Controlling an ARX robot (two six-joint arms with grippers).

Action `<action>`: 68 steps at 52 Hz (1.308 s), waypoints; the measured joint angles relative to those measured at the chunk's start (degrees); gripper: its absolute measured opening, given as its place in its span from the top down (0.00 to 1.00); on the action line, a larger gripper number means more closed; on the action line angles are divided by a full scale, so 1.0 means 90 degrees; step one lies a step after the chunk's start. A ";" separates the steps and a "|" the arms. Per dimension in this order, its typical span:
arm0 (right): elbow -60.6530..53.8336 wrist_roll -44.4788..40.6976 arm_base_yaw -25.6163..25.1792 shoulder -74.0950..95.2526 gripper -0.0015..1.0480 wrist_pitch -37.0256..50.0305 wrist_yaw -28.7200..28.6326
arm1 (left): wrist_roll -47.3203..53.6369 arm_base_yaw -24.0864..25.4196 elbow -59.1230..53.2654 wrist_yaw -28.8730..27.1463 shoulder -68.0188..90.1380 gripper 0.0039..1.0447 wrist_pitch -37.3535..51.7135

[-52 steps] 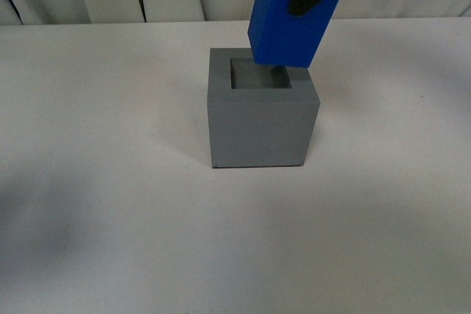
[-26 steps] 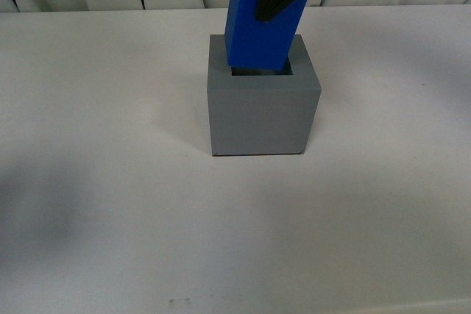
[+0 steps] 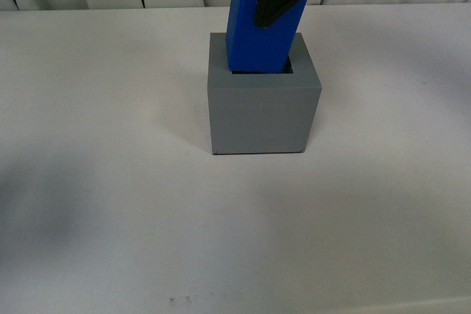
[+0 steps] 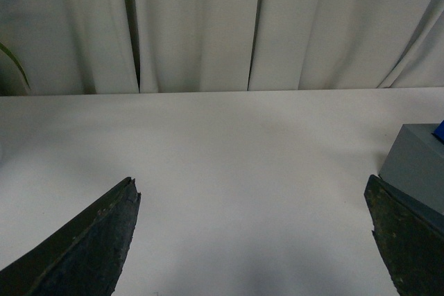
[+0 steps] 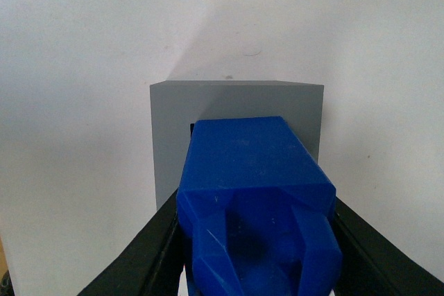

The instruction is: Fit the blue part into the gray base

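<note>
left end effector (image 4: 251, 184) | right end effector (image 5: 260, 244) | both black, tapered

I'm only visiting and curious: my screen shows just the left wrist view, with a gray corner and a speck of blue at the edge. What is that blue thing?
Observer: The blue part, a tall block with its lower end in the recess of the gray base.
Visitor: Does something hold it?
Observer: Yes, the right gripper is shut on its upper end, clamping it from both sides.
Visitor: Is it fully in?
Observer: No; most of it stands above the base's top.
</note>
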 joint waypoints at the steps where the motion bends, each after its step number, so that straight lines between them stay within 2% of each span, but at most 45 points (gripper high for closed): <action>1: -0.0005 0.0000 -0.0002 0.0000 0.55 0.0000 0.0000 | 0.0000 0.0000 0.0000 0.0000 0.0000 0.06 0.0000; 33: -0.0328 0.0049 -0.0063 -0.0109 0.55 0.0228 -0.0029 | 0.0002 0.0000 0.0000 0.0000 0.0000 0.06 0.0000; 37: -0.0362 0.0056 -0.0063 -0.0112 0.47 0.0245 -0.0012 | 0.0002 0.0002 0.0000 0.0000 0.0000 0.06 0.0000; 49: -0.0430 0.0141 -0.0075 -0.0087 0.05 0.0243 -0.0117 | 0.0002 0.0000 0.0000 0.0000 0.0000 0.06 0.0000; 52: -0.0381 0.0155 -0.0090 -0.0087 0.08 0.0221 -0.0194 | 0.0002 0.0000 0.0000 0.0002 0.0000 0.06 0.0000; 68: -0.0117 0.0172 -0.0352 -0.0163 0.07 0.0114 -0.0464 | 0.0000 0.0000 0.0000 0.0000 0.0000 0.06 0.0000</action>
